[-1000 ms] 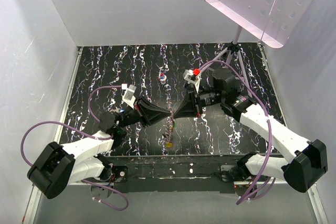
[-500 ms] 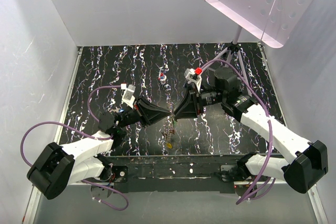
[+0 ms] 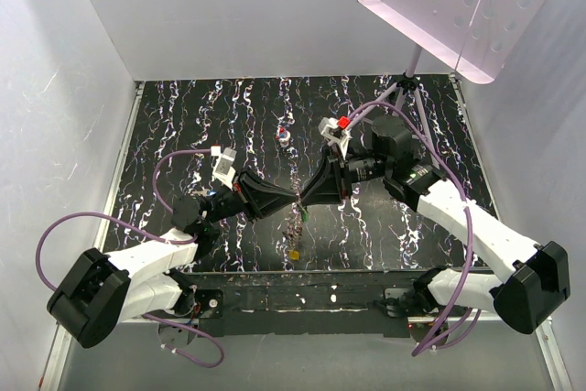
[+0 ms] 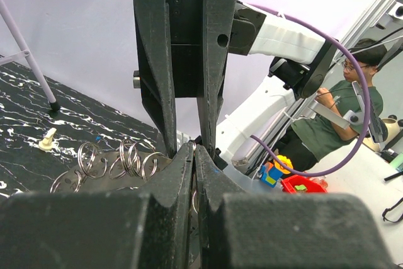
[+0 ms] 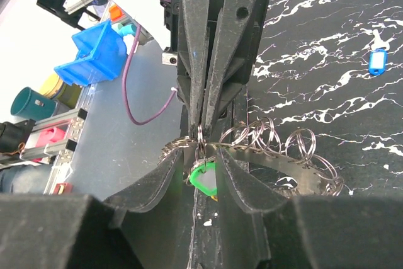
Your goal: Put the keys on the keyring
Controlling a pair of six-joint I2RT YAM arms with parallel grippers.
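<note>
The left gripper point(image 4: 194, 154) is pinched shut on the keyring point(image 5: 277, 159), raised at mid-frame; the right gripper point(image 5: 200, 155) stands partly open, the green key point(image 5: 203, 178) between its fingers. The right wrist view shows the blue key point(image 5: 378, 61), upper right, and a blue bin point(image 5: 94, 51), contents hidden

Both arms stretch inward over the black, white-streaked table point(image 3: 183, 116). The left gripper point(image 3: 291, 197) and the right gripper point(image 3: 308, 197) meet tip to tip. From that spot a thin strand point(image 3: 297, 222), probably metal rings, runs toward the near edge and ends at a yellow key point(image 3: 295, 252). A small red-white-blue blob point(image 3: 285, 136) lies farther back.
</note>
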